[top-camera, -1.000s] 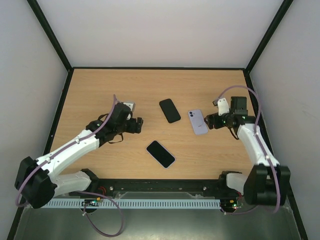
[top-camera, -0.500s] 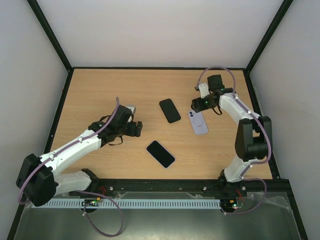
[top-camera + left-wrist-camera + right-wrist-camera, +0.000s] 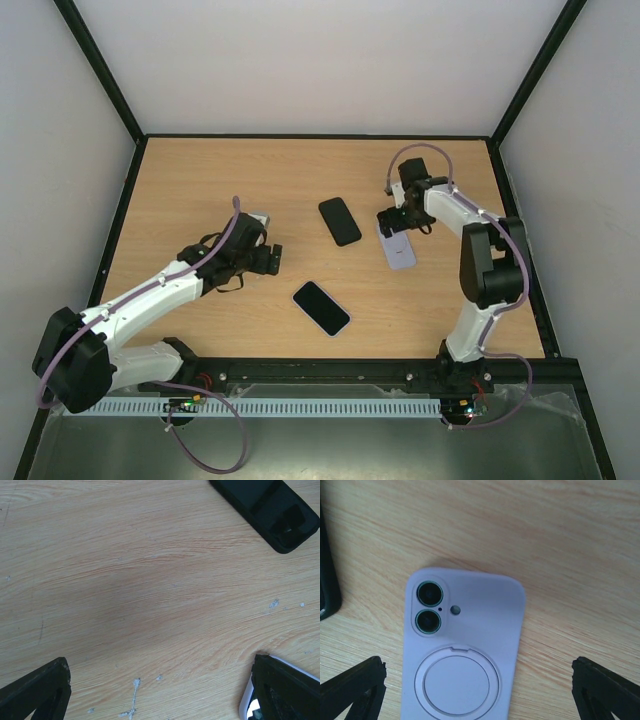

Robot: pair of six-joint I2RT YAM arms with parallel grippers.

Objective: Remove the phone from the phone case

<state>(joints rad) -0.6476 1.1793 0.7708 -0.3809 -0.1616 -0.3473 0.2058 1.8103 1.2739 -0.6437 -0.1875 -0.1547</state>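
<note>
A phone in a lilac case [image 3: 399,248] lies face down right of the table's middle. In the right wrist view the lilac case [image 3: 465,645] shows two camera lenses and a round ring. My right gripper [image 3: 394,221] hovers over its camera end, open and empty [image 3: 477,682], with one finger on each side of the case and not touching it. My left gripper [image 3: 272,257] is open and empty [image 3: 160,690] over bare wood left of centre, away from the lilac case.
A black case [image 3: 340,221] lies left of the lilac one; it also shows in the left wrist view [image 3: 267,507] and at the left edge of the right wrist view [image 3: 327,590]. A dark-screened phone with a pale rim [image 3: 321,307] lies nearer the front, and its corner shows in the left wrist view [image 3: 246,706].
My right arm swung in from the right side to above the lilac case's camera end. My left gripper shifted only slightly. The phones and cases have not moved.
</note>
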